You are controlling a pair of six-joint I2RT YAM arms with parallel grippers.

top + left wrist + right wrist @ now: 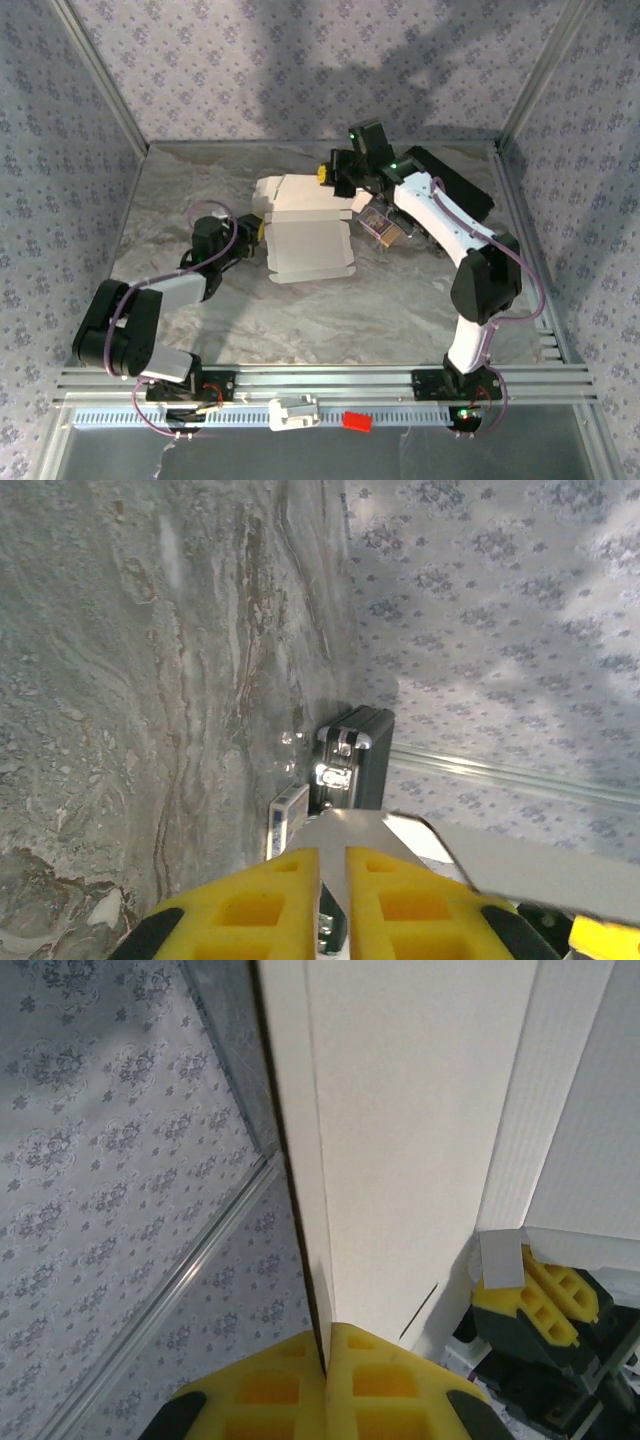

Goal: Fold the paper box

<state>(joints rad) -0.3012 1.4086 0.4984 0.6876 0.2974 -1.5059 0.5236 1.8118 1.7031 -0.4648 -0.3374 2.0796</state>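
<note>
a plain white, thin cardboard paper box (305,245) is shown lying mid-table on a grey marbled table (400,310). at its 9 o'clock edge, the left gripper (262,228) (332,852) is seen with yellow pads narrowly parted at a flap; whether it is gripped cannot be told. at 1 o'clock, the right gripper (335,180) (328,1328) is clamped on a raised panel. a black rectangular case (460,185) is placed beyond, at 2 o'clock.

You are looking at a plain white paper box (305,235) on a table (400,310) showing grey marble veining. The walls (250,70) are wearing a pale lilac flower print. The case (468,192) is showing black, the packet (383,226) tan and purple, and the left gripper (333,858) and right gripper (327,1338) yellow fingers.
</note>
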